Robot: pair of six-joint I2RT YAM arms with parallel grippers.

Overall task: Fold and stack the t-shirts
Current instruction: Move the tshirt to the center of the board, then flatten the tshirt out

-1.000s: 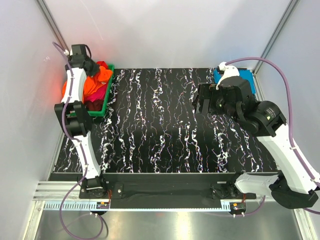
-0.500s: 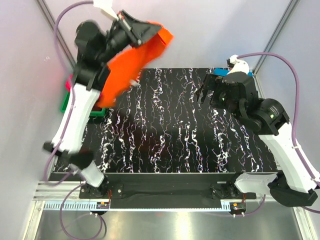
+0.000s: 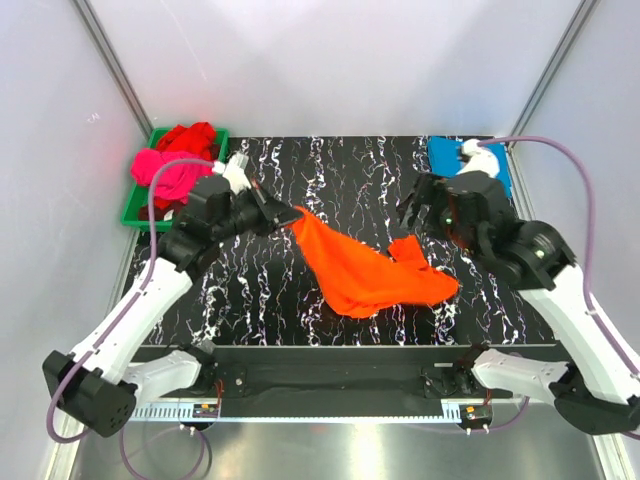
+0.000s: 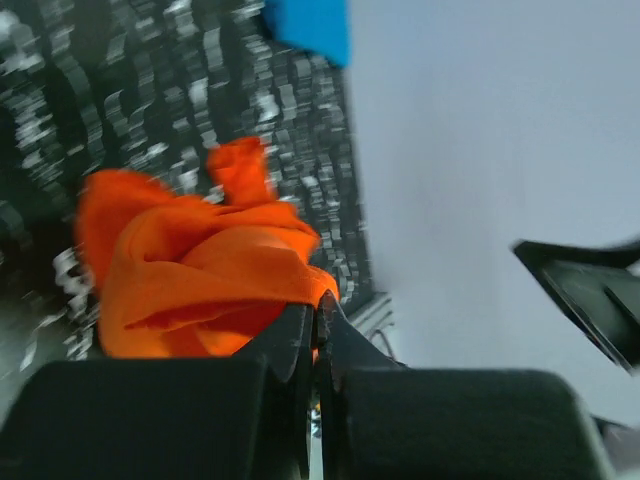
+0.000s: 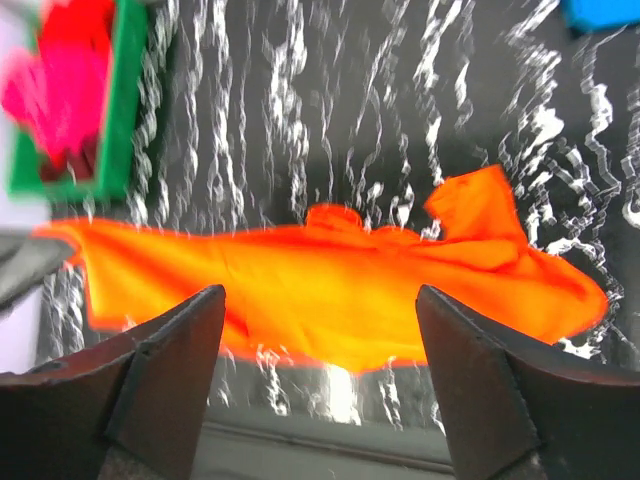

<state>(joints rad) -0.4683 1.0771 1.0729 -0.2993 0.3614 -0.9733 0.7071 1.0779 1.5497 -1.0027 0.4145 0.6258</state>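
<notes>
The bright orange t-shirt (image 3: 365, 268) lies crumpled across the middle of the black marbled table, one corner held up at its left end. My left gripper (image 3: 288, 214) is shut on that corner; the left wrist view shows the orange cloth (image 4: 190, 270) pinched between its jaws. My right gripper (image 3: 408, 212) is open and empty above the shirt's right part; the right wrist view shows the shirt (image 5: 330, 285) spread below it. The magenta-pink t-shirt (image 3: 165, 170) and red t-shirt (image 3: 190, 136) lie bunched in the green tray (image 3: 143, 214). The teal-blue t-shirt (image 3: 443, 152) lies at the back right.
The green tray stands at the table's back left corner. White walls enclose the table at the back and both sides. A metal rail (image 3: 330, 400) with the arm bases runs along the near edge.
My left arm swung the orange shirt from the tray up through the air and down onto the table's middle. My right gripper shifted a little toward the shirt.
</notes>
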